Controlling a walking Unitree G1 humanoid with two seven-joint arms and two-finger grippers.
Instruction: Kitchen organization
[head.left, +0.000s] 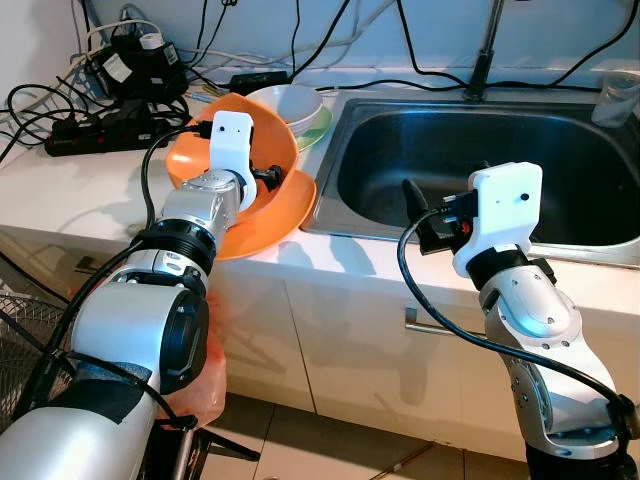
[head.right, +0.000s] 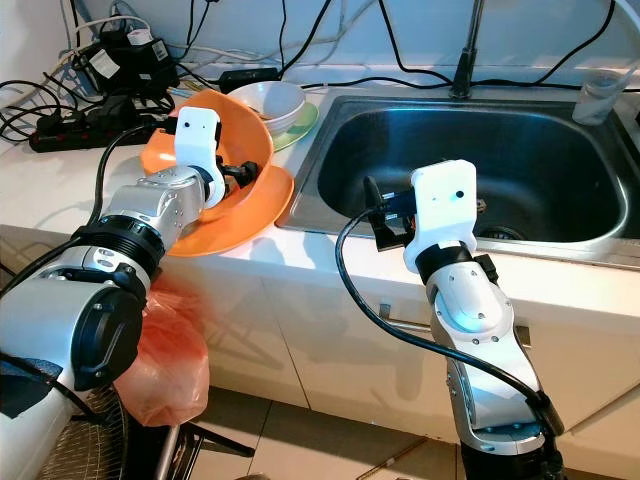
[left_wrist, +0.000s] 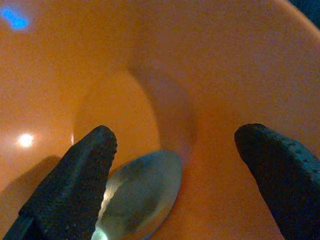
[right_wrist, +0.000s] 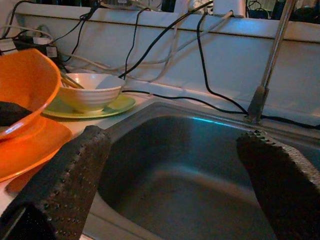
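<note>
An orange bowl (head.left: 280, 150) leans tilted on an orange plate (head.left: 270, 228) on the counter just left of the sink (head.left: 480, 150). My left gripper (head.left: 268, 180) reaches into the bowl and is open. In the left wrist view a metal spoon (left_wrist: 142, 195) lies in the bowl's bottom between the two spread fingers, close to one fingertip (left_wrist: 90, 160). My right gripper (head.left: 420, 215) hovers open over the sink's front left part, with nothing between its fingers (right_wrist: 65, 185). Behind the orange bowl, a white bowl (head.left: 295, 100) sits on a green plate (head.left: 318, 128).
A faucet (head.left: 485, 50) rises behind the sink. A power strip with tangled cables (head.left: 110, 125) covers the counter's back left. A clear cup (head.left: 615, 100) stands at the sink's far right. An orange plastic bag (head.right: 165, 360) hangs below the counter by my left arm.
</note>
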